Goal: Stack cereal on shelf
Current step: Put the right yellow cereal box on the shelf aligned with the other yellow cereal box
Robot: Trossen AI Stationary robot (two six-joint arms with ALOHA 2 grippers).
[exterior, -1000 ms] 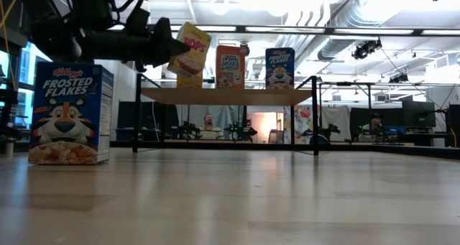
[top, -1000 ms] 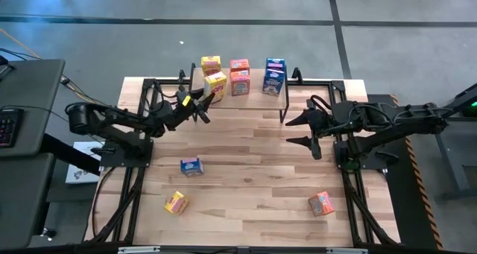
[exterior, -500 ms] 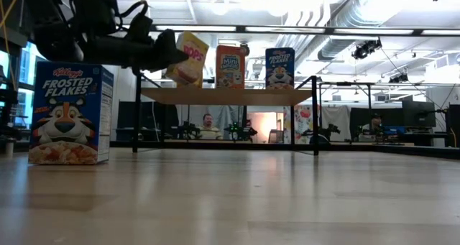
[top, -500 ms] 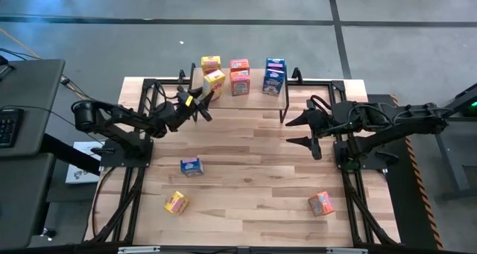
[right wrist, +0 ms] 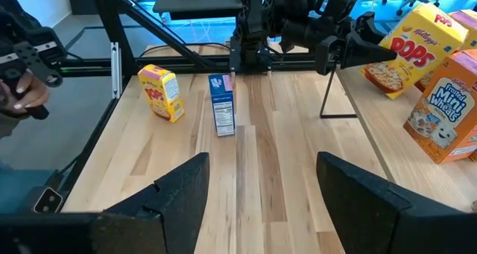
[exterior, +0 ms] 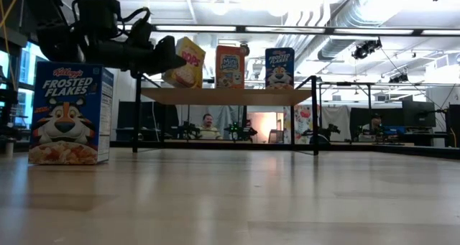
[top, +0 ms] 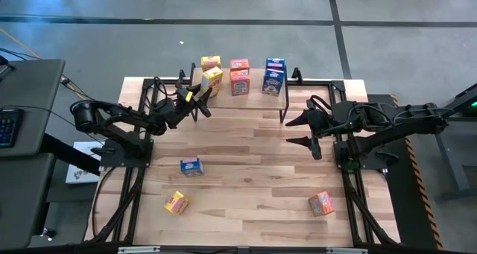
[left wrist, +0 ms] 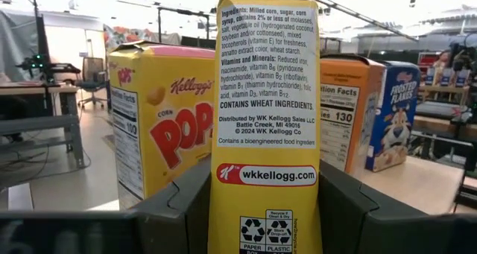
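My left gripper [top: 202, 99] is shut on a yellow cereal box [top: 213, 78], which hangs tilted over the left end of the shelf [exterior: 226, 95]. On the shelf stand another yellow box [left wrist: 160, 127], orange boxes [top: 240, 83] and blue boxes [top: 273, 80]. A blue box [top: 191, 166], a yellow box [top: 176, 202] and an orange box [top: 321, 203] lie on the table. At the table's right side my right gripper [top: 297, 131] hovers open, with nothing between its fingers. My left gripper pinches the yellow box by its two broad faces, low on the box; the narrow printed side panel [left wrist: 267, 172] faces back between the fingers. The fingers come almost level from the table's left. The box [exterior: 183, 62] leans, held just over the shelf top.
A large blue Frosted Flakes box [exterior: 70, 112] stands close to the low camera. The shelf's black legs [top: 283, 105] rise near my right gripper. A person's hand [right wrist: 22, 83] shows beyond the table's left edge. Bare wood lies in the middle of the table.
My left gripper has carried the yellow box toward the table's far edge and a little down, over the shelf's left end, and the box tips more now. My right gripper has kept still.
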